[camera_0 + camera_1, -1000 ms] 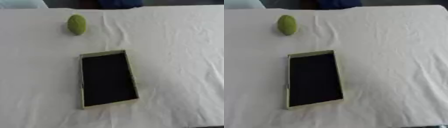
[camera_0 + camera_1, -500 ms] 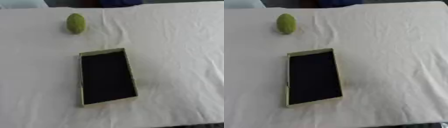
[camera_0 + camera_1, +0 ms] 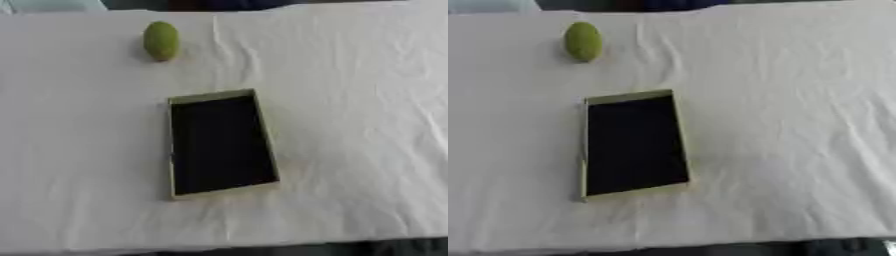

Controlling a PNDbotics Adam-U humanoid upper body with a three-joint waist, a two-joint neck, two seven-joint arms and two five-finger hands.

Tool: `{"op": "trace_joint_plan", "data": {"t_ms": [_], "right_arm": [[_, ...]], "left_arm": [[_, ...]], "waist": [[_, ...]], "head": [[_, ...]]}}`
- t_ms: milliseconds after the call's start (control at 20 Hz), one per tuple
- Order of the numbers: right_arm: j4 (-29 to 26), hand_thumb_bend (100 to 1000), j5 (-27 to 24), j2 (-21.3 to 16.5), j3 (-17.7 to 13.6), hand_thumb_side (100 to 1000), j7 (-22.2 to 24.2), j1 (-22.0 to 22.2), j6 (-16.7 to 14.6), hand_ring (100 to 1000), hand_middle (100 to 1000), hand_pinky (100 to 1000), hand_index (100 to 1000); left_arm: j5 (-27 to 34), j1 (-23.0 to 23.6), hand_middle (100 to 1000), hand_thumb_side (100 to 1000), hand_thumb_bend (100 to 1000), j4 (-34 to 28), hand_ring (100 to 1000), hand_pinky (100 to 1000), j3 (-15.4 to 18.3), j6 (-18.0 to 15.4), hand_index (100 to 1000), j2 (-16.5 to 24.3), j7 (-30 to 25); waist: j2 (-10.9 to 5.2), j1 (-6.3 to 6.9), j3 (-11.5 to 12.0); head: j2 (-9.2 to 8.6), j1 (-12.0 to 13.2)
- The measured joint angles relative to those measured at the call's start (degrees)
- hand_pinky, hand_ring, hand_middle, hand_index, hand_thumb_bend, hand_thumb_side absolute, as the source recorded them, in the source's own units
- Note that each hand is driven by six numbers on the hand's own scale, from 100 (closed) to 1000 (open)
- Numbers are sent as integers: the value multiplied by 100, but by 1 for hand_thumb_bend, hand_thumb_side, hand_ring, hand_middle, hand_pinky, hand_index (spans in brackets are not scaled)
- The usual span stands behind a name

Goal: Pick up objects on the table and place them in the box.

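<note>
Nothing packed yet: one green object out on the table, box empty, my hands out of sight.

The box (image 3: 223, 144) lies open near the middle of the table (image 3: 350, 100), its dark inside showing nothing in it, so I judge the task not yet begun. The one thing I can see left to move is a green oval object (image 3: 162, 40), lying on the white cloth toward the far left, well apart from the box and beyond its far short edge. Neither my left robot hand nor my right robot hand shows in either view, so I cannot tell whether their fingers are apart or curled, nor how the object lies relative to them. As it sits on my left, I judge the left robot hand the likelier one to reach it.
</note>
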Motion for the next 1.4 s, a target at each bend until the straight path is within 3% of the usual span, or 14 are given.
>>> {"op": "trace_joint_plan", "data": {"t_ms": [350,700,1050,1400], "right_arm": [[0,100,-1,-1,7,534,1,43,11,722,655,848,834],[0,100,-1,-1,25,542,38,37,55,720,653,849,833],[0,100,0,3,53,544,74,-18,91,718,649,851,833],[0,100,0,46,76,542,104,-44,130,714,645,852,832]], "left_arm": [[-587,-496,776,331,365,792,936,813,-494,-7,866,-167,-587],[-1194,-1101,807,381,381,1720,971,834,-957,8,890,-601,-1190],[-1804,-1499,796,373,406,2662,975,836,-1012,-130,863,-1200,-1798],[-2413,-1690,845,304,512,3375,1000,888,-913,-217,882,-1506,-2414]], "waist": [[19,7,-12],[92,32,-50],[171,7,-143],[216,14,-177]], "head": [[0,14],[-2,-14],[-80,128],[-211,180]]}}
